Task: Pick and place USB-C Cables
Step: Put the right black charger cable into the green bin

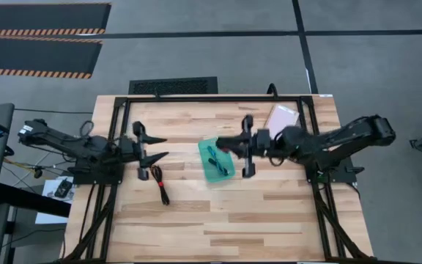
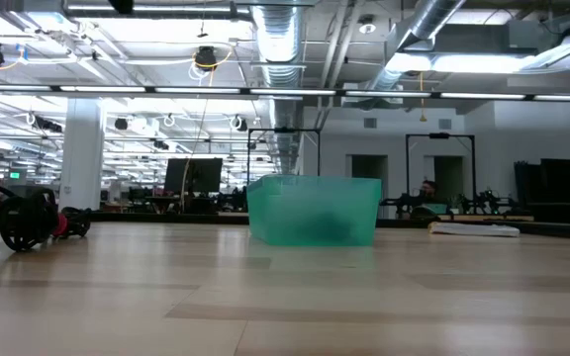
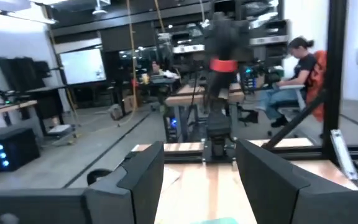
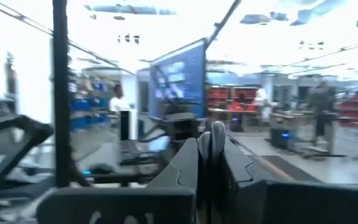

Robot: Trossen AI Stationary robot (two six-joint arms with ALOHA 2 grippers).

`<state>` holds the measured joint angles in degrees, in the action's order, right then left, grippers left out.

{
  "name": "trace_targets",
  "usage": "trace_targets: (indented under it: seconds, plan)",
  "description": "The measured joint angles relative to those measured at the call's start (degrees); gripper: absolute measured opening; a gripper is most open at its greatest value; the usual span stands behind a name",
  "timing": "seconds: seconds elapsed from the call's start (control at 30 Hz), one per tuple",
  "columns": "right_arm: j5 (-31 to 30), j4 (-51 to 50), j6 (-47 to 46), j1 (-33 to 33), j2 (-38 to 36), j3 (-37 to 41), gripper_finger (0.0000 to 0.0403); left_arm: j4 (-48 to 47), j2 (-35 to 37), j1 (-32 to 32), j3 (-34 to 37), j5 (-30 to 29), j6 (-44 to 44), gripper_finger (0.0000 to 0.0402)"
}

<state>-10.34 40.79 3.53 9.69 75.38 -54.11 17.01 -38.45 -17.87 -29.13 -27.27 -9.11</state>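
Beside the translucent teal rectangular tray (image 1: 215,161) holding one teal-blue cable (image 1: 216,158), the right gripper (image 1: 229,144) hovers, jaws closed on a black bundled cable. The left gripper (image 1: 158,147), jaws apart, must next descend onto the other black bundled USB-C cable (image 1: 160,180).

A translucent teal tray (image 1: 212,163) is set near the centre of the wooden desk (image 1: 269,220). A flat pink packet (image 1: 281,117) is laid at two o'clock from it. A seated person (image 3: 297,68) is seen in the room beyond.
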Motion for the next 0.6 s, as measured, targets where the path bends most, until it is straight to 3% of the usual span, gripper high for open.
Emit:
trace_targets:
  seconds: [0.2,0.47,0.6]
  plan:
    - [0.31,10.88,-0.72,1.14,9.31,0.54,0.0029,9.92,-11.14,3.15,0.25,8.21,1.57,0.0198]
    - [4.45,16.91,-4.03,1.07,17.75,-2.15,0.0033,20.92,-20.90,6.49,0.21,17.54,5.19,0.0252]
    - [5.78,17.41,-5.07,0.93,20.18,-3.91,0.0032,24.10,-23.95,7.40,0.21,18.07,6.12,0.0274]
